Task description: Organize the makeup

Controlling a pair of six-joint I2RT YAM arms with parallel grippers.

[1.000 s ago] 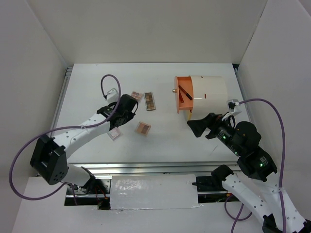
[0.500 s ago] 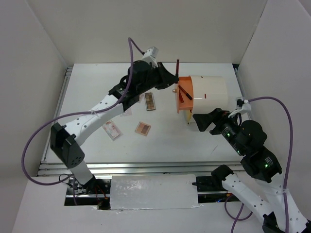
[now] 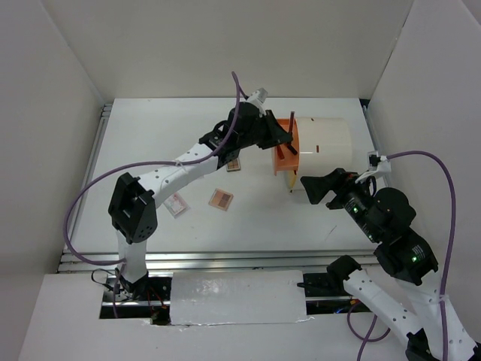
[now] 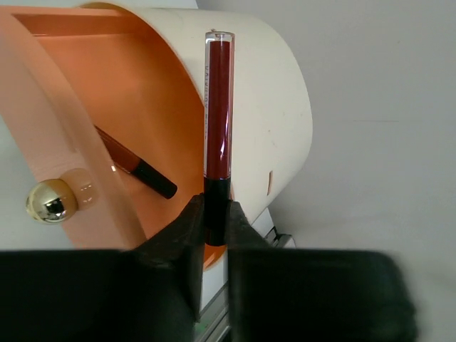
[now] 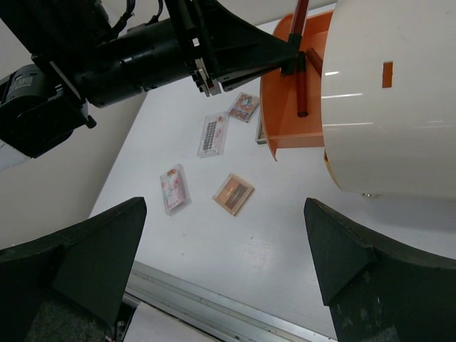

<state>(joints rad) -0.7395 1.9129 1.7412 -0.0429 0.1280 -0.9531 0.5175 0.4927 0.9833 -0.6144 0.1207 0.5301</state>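
left wrist view: left end effector point(image 4: 215, 222) grips a dark red stick point(image 4: 218, 107) upright at the orange drawer point(image 4: 142, 85); next, probably lower and release inside. right end effector point(image 5: 224, 235) gapes empty.

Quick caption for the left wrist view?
Left tool pinching a dark red stick at the open orange drawer.

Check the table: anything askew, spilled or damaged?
Nothing spilled or damaged. The brown palette, pink packet and clear-cased palette lie loose on the table at mismatched angles. A slim stick lies diagonally in the orange drawer; the left hand holds a dark red stick upright at its opening.
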